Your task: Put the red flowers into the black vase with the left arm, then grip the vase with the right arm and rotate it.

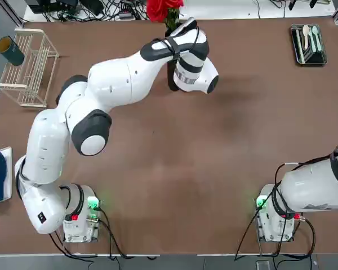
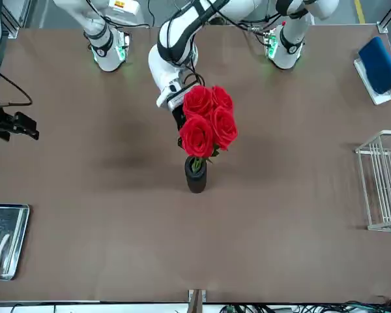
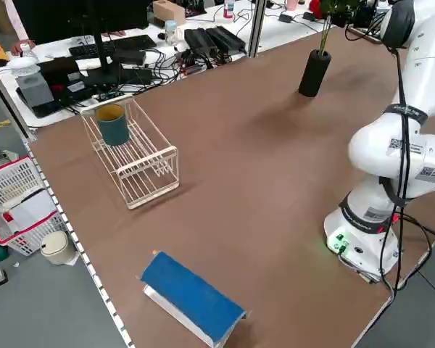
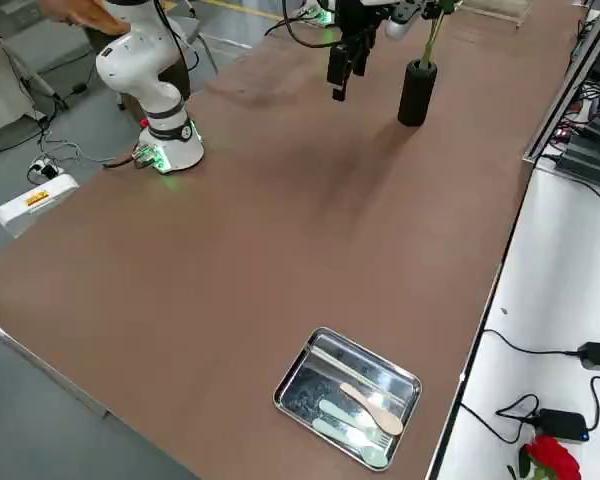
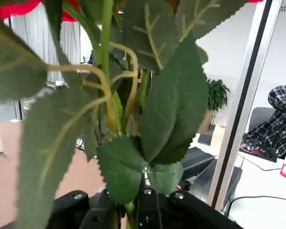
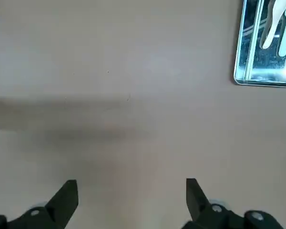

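The red flowers (image 2: 208,127) stand upright with their green stem (image 4: 435,35) down in the mouth of the black vase (image 2: 195,176), which sits at the far middle of the table. My left gripper (image 2: 178,119) is just behind the blooms, above the vase, shut on the stem. In the left wrist view the leaves (image 5: 171,105) fill the picture above the shut left gripper (image 5: 133,212). The top view shows only a sliver of the vase (image 1: 172,79) beside the left wrist. My right gripper (image 6: 129,200) hovers open over bare table, far to the right of the vase.
A metal tray (image 1: 308,44) with spoons lies at the far right corner. A wire rack (image 1: 31,67) holding a dark green cup (image 1: 10,50) stands at the far left. A blue-covered block (image 3: 192,297) lies near the left edge.
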`<state>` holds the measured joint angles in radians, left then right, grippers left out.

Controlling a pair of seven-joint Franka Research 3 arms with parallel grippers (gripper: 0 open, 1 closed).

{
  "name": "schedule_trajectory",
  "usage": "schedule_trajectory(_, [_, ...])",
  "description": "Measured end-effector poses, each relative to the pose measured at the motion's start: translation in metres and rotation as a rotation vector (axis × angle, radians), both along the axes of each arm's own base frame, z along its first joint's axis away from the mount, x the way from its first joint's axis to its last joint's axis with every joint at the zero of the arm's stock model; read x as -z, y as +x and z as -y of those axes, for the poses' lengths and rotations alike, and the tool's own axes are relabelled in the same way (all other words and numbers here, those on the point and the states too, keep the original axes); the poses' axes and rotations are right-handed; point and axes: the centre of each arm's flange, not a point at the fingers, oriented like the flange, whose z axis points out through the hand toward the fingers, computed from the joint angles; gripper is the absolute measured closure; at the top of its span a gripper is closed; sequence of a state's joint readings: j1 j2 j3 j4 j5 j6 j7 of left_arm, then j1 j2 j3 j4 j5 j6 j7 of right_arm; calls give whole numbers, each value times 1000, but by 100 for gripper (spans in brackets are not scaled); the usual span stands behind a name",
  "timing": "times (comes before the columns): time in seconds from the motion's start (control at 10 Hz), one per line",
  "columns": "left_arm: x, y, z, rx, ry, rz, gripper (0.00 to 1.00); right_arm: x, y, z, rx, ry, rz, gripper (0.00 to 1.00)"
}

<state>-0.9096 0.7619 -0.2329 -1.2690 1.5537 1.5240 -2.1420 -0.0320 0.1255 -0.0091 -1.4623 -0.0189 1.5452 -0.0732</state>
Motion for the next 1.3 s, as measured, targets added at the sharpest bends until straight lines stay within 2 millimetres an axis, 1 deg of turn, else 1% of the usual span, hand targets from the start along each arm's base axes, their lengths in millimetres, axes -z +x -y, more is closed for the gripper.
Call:
schedule_trajectory(0.3, [4, -2, 1, 1, 1, -8, 93, 0, 0, 0, 0, 0, -1, 0])
schedule_trajectory(0.4, [11, -2, 1, 1, 10, -15, 93, 0, 0, 0, 0, 0, -1, 0])
schedule_trajectory(0.7, [48, 0, -1, -4, 49, -42, 93, 0, 0, 0, 0, 0, -1, 0])
schedule_trajectory(0.9, [62, 2, -3, -9, 57, -46, 93, 0, 0, 0, 1, 0, -1, 0])
schedule_trajectory(1.3, [69, 2, -3, -9, 64, -51, 93, 0, 0, 0, 1, 0, -1, 0])
